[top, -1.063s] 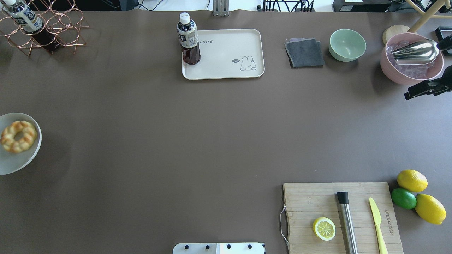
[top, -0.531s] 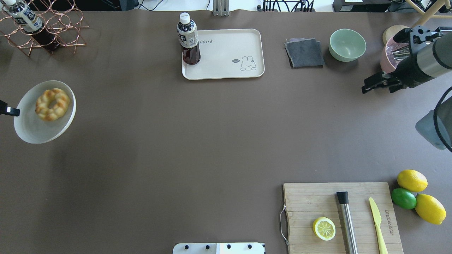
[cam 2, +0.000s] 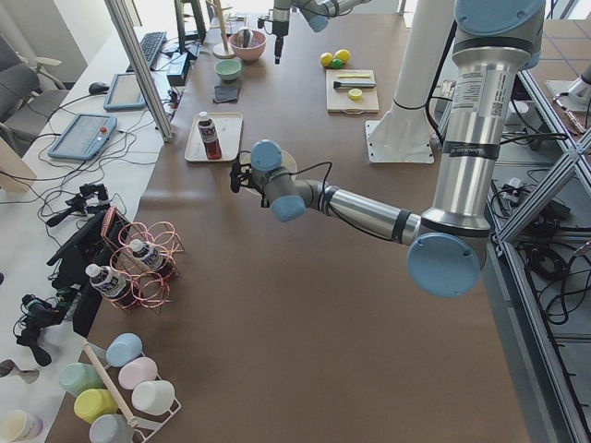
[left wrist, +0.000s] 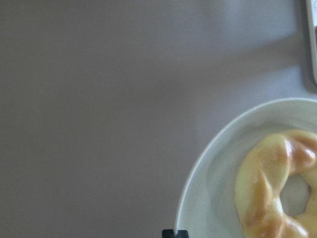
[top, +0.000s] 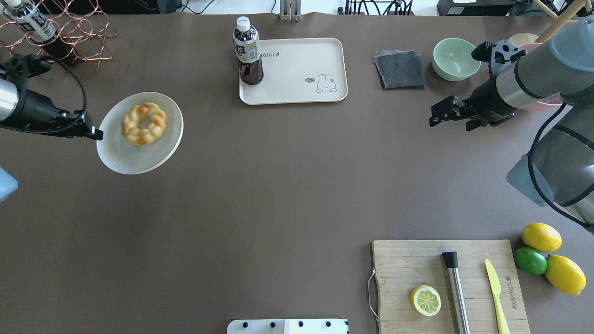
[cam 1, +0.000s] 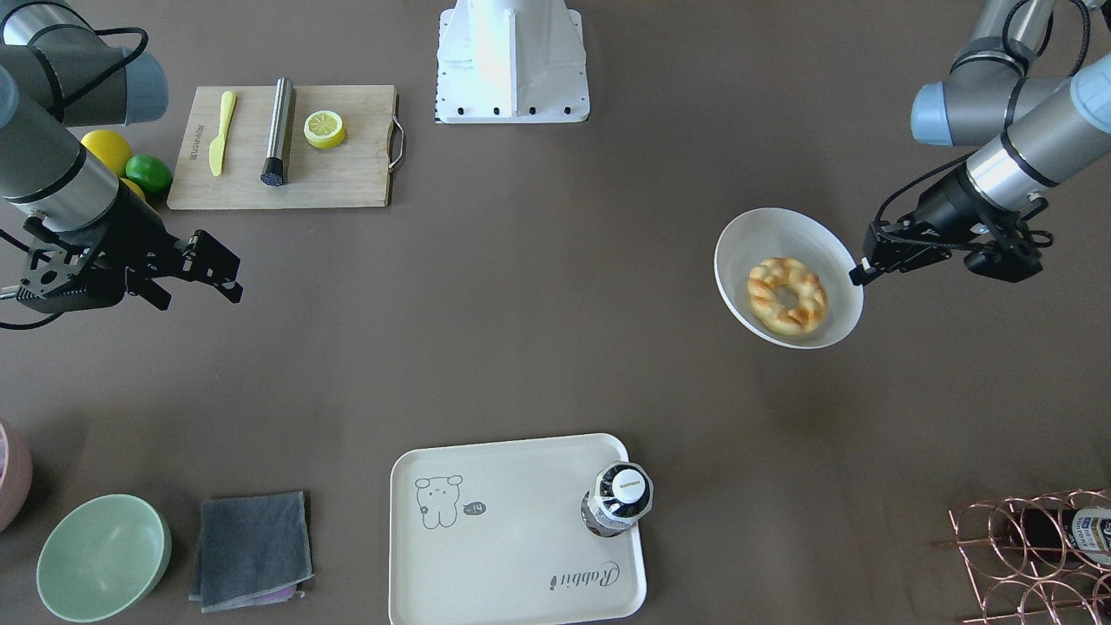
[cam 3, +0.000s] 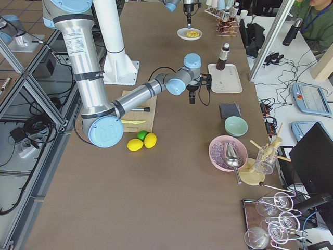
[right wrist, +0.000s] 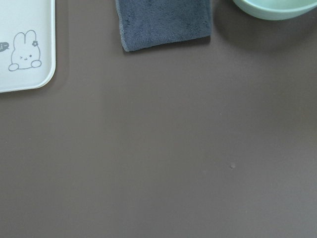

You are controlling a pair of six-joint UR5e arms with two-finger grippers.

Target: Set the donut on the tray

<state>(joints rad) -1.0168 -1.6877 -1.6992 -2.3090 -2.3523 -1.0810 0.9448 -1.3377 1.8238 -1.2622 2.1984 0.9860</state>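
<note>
The golden-brown twisted donut [top: 144,123] lies in a round white bowl [top: 116,162] at the table's left. My left gripper [top: 95,134] is shut on the bowl's rim and holds it above the table. The donut [cam 1: 787,295] and bowl [cam 1: 764,227] also show in the front view, and the donut [left wrist: 277,188] fills the left wrist view's lower right. The cream rabbit tray [top: 297,69] lies at the far middle with a dark drink bottle [top: 248,51] standing on its left end. My right gripper [top: 438,116] is open and empty, right of the tray.
A grey cloth [top: 400,69] and a green bowl [top: 456,58] lie right of the tray. A wooden cutting board [top: 408,260] at the near right holds a lemon half [top: 426,300], a metal rod and a yellow knife. A copper rack [top: 79,32] stands far left.
My left gripper has carried the bowl with the donut right and farther from the robot, toward the tray. My right arm has swung in leftward, away from the pink bowl.
</note>
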